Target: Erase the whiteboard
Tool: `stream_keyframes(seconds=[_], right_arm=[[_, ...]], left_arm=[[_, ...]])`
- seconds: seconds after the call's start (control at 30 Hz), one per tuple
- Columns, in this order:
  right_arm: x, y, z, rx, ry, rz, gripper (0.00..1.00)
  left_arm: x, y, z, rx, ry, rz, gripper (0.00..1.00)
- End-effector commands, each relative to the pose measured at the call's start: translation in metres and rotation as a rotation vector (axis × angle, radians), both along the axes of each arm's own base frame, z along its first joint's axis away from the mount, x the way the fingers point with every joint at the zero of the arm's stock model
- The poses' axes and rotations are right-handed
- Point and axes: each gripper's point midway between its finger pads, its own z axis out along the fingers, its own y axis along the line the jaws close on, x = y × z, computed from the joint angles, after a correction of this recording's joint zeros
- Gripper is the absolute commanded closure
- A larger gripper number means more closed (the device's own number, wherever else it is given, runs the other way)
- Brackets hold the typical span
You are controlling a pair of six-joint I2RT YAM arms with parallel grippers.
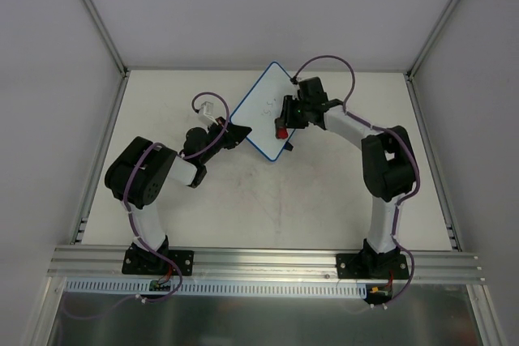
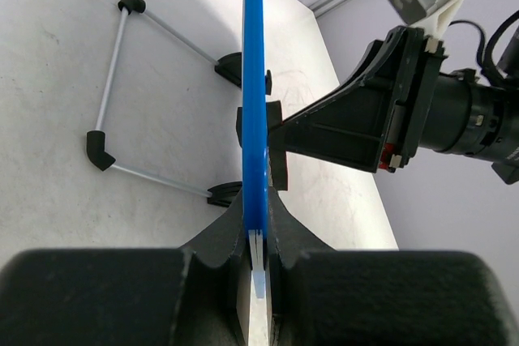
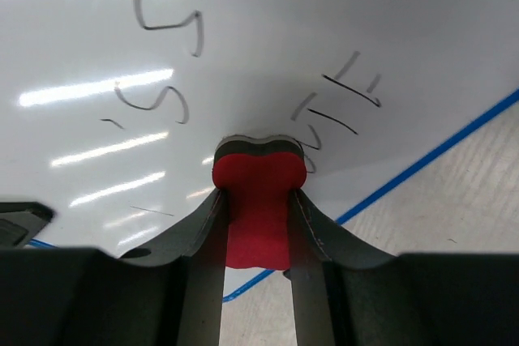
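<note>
The whiteboard (image 1: 261, 107) is white with a blue rim and sits skewed at the back middle of the table. My left gripper (image 1: 238, 134) is shut on its left edge. In the left wrist view the board shows edge-on as a blue strip (image 2: 255, 103) pinched at my left gripper (image 2: 258, 218). My right gripper (image 1: 284, 121) is shut on the red bone-shaped eraser (image 1: 281, 131). In the right wrist view my right gripper (image 3: 258, 197) presses the eraser (image 3: 258, 174) with its dark pad against the board face (image 3: 324, 14). Black handwriting (image 3: 166, 28) remains on the board, with more strokes (image 3: 332, 111) beside the eraser.
A wire stand (image 2: 113, 87) with black corner pieces lies on the table behind the board. The right arm (image 2: 389, 111) reaches in from the board's other side. An aluminium rail (image 1: 259, 261) runs along the table's near edge, and frame posts stand at the back corners.
</note>
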Motion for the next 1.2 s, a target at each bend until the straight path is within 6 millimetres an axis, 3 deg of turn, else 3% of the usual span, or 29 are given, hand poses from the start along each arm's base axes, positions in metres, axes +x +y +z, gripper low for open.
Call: stream_keyframes(seconds=[0.0,0.1,0.17,0.2,0.3,0.47,0.67,0.8,0.93,1.07,1.17], right_arm=[[-0.001,0.045,0.034,0.054,-0.079,0.094,1.0],[0.002,0.063,0.058,0.067,-0.122,0.13,1.0],[0.0,0.071,0.057,0.063,-0.108,0.153,1.0],[0.003,0.079,0.07,0.072,-0.135,0.171,1.0],[0.0,0.083,0.064,0.047,-0.113,0.187,1.0],[0.008,0.06,0.035,-0.008,-0.061,0.109,1.0],[0.013,0.009,-0.013,-0.078,0.047,-0.037,1.0],[0.018,-0.029,-0.033,-0.13,0.086,-0.149,1.0],[0.019,-0.051,-0.05,-0.157,0.125,-0.224,1.0],[0.02,-0.05,-0.057,-0.133,0.155,-0.22,1.0],[0.022,-0.036,-0.052,-0.073,0.146,-0.19,1.0]], left_arm=[[-0.004,-0.004,0.101,-0.147,-0.392,-0.035,1.0],[-0.005,-0.006,0.101,-0.148,-0.394,-0.047,1.0],[-0.006,-0.007,0.102,-0.148,-0.397,-0.054,1.0],[-0.005,-0.006,0.102,-0.148,-0.397,-0.052,1.0],[-0.007,-0.007,0.102,-0.146,-0.397,-0.056,1.0],[-0.008,-0.007,0.102,-0.144,-0.399,-0.061,1.0],[-0.008,-0.007,0.102,-0.141,-0.402,-0.06,1.0],[-0.008,-0.007,0.103,-0.141,-0.404,-0.062,1.0],[-0.009,-0.007,0.102,-0.139,-0.403,-0.061,1.0],[-0.01,-0.007,0.103,-0.14,-0.405,-0.064,1.0],[-0.009,-0.008,0.103,-0.138,-0.406,-0.066,1.0]])
